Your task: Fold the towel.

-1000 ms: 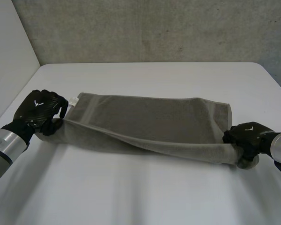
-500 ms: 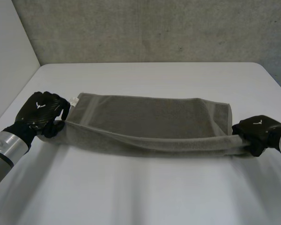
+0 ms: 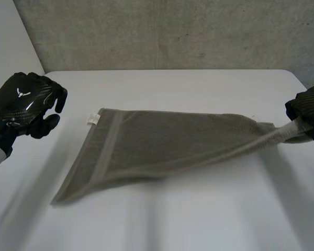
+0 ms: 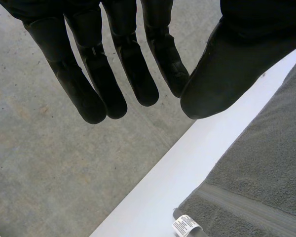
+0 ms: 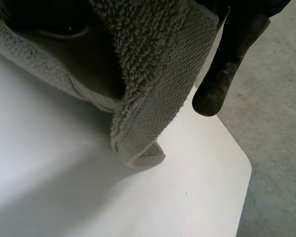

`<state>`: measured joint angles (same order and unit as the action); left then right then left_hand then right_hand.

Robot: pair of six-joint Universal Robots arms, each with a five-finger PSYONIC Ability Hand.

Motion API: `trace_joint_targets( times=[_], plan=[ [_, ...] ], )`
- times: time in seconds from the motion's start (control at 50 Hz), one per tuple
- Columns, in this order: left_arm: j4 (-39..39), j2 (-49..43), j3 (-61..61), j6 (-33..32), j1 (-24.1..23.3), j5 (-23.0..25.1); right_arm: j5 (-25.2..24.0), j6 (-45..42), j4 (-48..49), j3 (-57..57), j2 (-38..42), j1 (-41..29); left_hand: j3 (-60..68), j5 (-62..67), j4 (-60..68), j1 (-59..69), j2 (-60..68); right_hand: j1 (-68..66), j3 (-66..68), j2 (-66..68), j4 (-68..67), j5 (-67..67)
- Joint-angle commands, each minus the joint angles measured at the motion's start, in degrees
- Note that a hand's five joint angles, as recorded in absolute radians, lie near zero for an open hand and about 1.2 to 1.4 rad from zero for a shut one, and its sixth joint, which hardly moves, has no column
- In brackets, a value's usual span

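Table comes first: white, with a rounded corner near my right side, set against a grey concrete wall. The grey towel lies across the middle of it, fanned wide at my left end and narrowing to a gathered strip at my right. The wide end rests flat, with a paler woven band running along its short edge. The narrow end rises off the surface toward my right hand.

That hand is clamped on the bunched end of the towel. From my right wrist I see the cloth packed under the palm, a folded flap hanging down close to the tabletop, and one fingertip curled beside it.

My left hand hangs in the air off the towel's wide end, well apart from it and holding nothing. From my left wrist the fingers and thumb are curled in, the thumb tip close to the nearest fingertip, with the concrete floor beyond them.

A small white label sticks out of the towel's far left corner.
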<state>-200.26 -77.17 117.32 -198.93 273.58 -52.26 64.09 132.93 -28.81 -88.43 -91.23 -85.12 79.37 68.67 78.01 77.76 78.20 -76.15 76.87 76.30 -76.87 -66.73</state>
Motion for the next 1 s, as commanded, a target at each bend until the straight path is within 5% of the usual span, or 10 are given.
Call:
trace_joint_targets(
  times=[0.02, 0.18, 0.2, 0.22, 0.26, 0.36, 0.54, 1.0],
  plan=[
    [0.9, 0.0, 0.0, 0.2, -0.2, 0.1, 0.4, -4.4, -2.0, 0.0, -0.2, -0.6, 0.6, 1.3, 2.0, 2.2, 1.8, -3.8, 3.1, 3.7, -3.1, -3.3],
    [0.8, -9.6, 1.3, -0.5, -0.2, 0.7, 0.3, -3.7, -1.0, -1.5, 5.5, -1.3, -2.7, -2.0, -1.3, -1.1, -1.5, -3.8, 3.1, 3.7, -3.1, -3.3],
    [1.2, -10.6, 1.7, -0.5, -0.2, 0.6, 0.3, -3.5, -0.9, -1.6, 6.3, -1.7, -22.2, -21.5, -20.8, -20.6, -21.0, -3.8, 3.1, 3.7, -3.1, -3.3],
    [1.2, -10.6, 1.7, -0.5, -0.2, 0.6, 0.3, -3.5, -0.9, -1.6, 6.3, -1.7, -22.4, -21.7, -21.0, -20.8, -21.2, -3.8, 3.1, 3.7, -3.1, -3.3],
    [2.2, -10.7, 3.1, -0.6, -0.2, 0.6, 0.3, -2.2, 0.1, -1.7, 7.2, -1.9, -48.0, -47.3, -46.7, -46.4, -46.9, -3.8, 3.1, 3.7, -3.1, -3.3],
    [3.2, -9.8, 5.3, -0.6, -0.2, 0.6, 1.1, 4.3, 5.1, -1.2, 9.7, -1.6, -64.1, -63.4, -62.7, -62.5, -62.9, -3.8, 3.1, 3.7, -3.1, -3.3],
    [3.2, -10.3, 10.7, -0.7, -0.9, 0.5, 2.4, 24.7, 15.0, 1.1, 17.6, -1.5, -61.6, -60.9, -60.2, -60.0, -60.4, -3.8, 3.1, 3.7, -3.1, -3.3],
    [3.7, -23.4, 12.1, -14.7, -3.9, -0.4, 4.1, 26.0, 18.3, -0.2, 20.9, -1.5, -54.4, -53.7, -53.0, -52.7, -53.2, -3.8, 3.1, 3.7, -3.1, -3.3]
  ],
)
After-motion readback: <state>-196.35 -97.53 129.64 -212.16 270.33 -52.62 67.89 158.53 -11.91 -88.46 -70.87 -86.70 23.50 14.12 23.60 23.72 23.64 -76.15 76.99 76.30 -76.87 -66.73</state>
